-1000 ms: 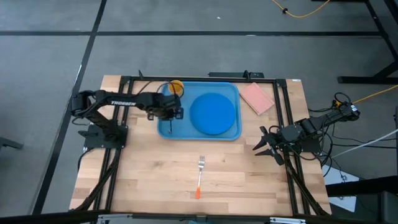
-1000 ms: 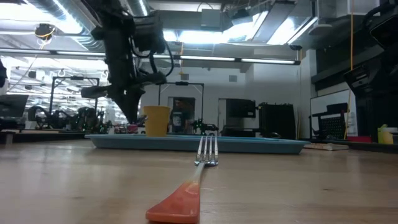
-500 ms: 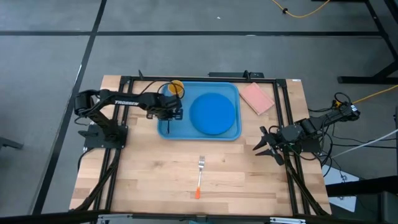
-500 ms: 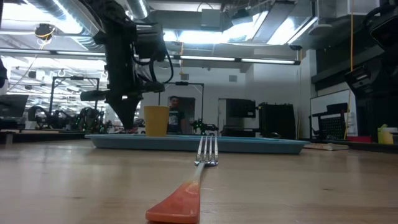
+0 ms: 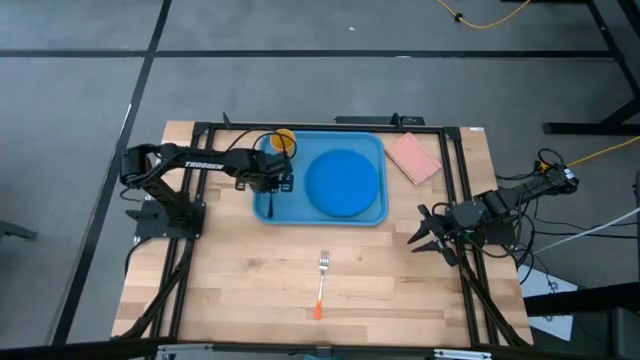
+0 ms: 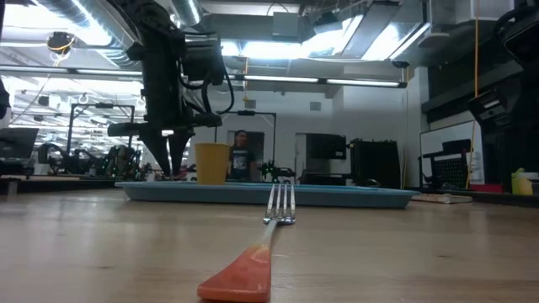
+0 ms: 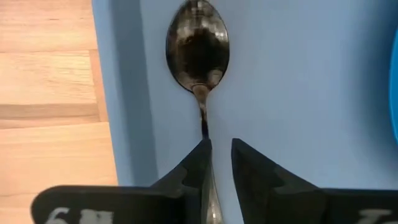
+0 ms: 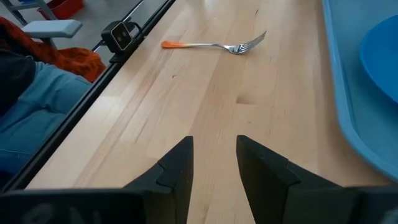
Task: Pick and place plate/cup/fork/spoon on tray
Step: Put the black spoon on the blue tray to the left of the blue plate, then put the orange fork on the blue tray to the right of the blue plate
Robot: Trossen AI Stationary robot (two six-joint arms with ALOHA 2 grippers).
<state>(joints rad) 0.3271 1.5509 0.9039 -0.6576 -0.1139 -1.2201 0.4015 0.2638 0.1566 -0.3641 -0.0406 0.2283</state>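
The dark spoon point(image 7: 198, 50) lies flat on the floor of the light-blue tray point(image 5: 320, 212), in its left part. My left gripper point(image 7: 221, 155) points down over the spoon's handle with its fingers a little apart; it also shows in the high view point(image 5: 274, 185). The blue plate point(image 5: 343, 182) lies in the tray's middle, and the yellow cup point(image 5: 284, 140) stands at its far left corner. The fork point(image 5: 321, 285), with an orange handle, lies on the wood near the front edge. My right gripper point(image 5: 422, 235) is open and empty at the table's right side. My left gripper stands from above with one finger on either side of the spoon's thin handle point(image 7: 204, 124), which runs along the fingers' line. The handle lies close to the inner side of one finger point(image 7: 198, 163). I cannot tell whether it touches. The spoon rests on the tray.
A pink pad point(image 5: 413, 158) lies at the far right of the table. Black frame rails run along both sides point(image 5: 462, 200). Bare wood stretches between the tray and the front edge around the fork. A person in blue clothing point(image 8: 31, 118) shows beyond the table's edge.
My left gripper has tipped from a slant to pointing straight down over the tray's left part and has sunk a little toward the tray floor. Its fingertips now stand slightly apart. The spoon lies on the tray.
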